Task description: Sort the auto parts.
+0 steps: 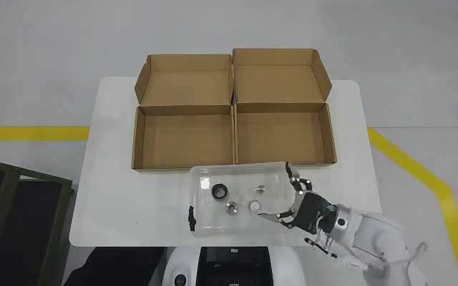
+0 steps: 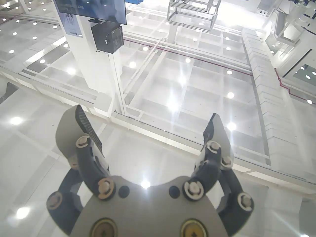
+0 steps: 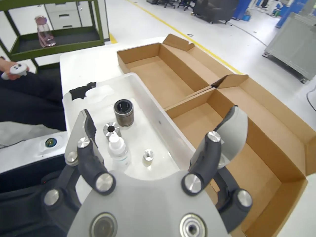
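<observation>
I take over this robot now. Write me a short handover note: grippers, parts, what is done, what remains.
Left gripper: open, empty, pointing up at the ceiling.
Right gripper: open, empty, at one end of the clear tray.
In the tray: dark cylinder, slotted metal piece, small white bottle, small metal stud.
Done: nothing; no part is in the left box or the right box.
Left: sort all four parts.
</observation>
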You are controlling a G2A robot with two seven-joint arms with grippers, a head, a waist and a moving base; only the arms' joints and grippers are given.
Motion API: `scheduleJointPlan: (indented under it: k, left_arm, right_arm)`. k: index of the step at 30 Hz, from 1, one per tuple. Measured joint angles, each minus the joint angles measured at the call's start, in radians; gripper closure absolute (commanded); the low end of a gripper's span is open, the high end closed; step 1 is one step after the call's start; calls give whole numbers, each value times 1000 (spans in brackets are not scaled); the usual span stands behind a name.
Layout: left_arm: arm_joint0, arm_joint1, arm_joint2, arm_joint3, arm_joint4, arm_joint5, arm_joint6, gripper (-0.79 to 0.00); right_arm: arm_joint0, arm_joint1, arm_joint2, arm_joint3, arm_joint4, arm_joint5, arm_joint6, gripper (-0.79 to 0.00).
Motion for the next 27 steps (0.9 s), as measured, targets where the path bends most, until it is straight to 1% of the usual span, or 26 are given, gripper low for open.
scheduleJointPlan:
  k: [5,13,19,23,24,27]
  left_arm:
    - [0,0,0,0,0,0,0,-785]
    - [0,0,0,0,0,0,0,-785]
    - [0,0,0,0,0,0,0,-785]
    - [0,0,0,0,0,0,0,-785]
    - [0,0,0,0,0,0,0,-785]
    - [0,0,0,0,0,0,0,-785]
  right_arm:
    - [48,5,-60,28,-4,-52,83,-785]
    - [87,12,-116,65,-17,-42,198,-785]
    - [94,20,-125,74,-8,-50,270,-785]
    - [104,24,-139,86,4,-49,298,-785]
    - [108,24,-145,89,4,-49,304,-745]
    - [127,25,-170,103,7,-49,322,-496]
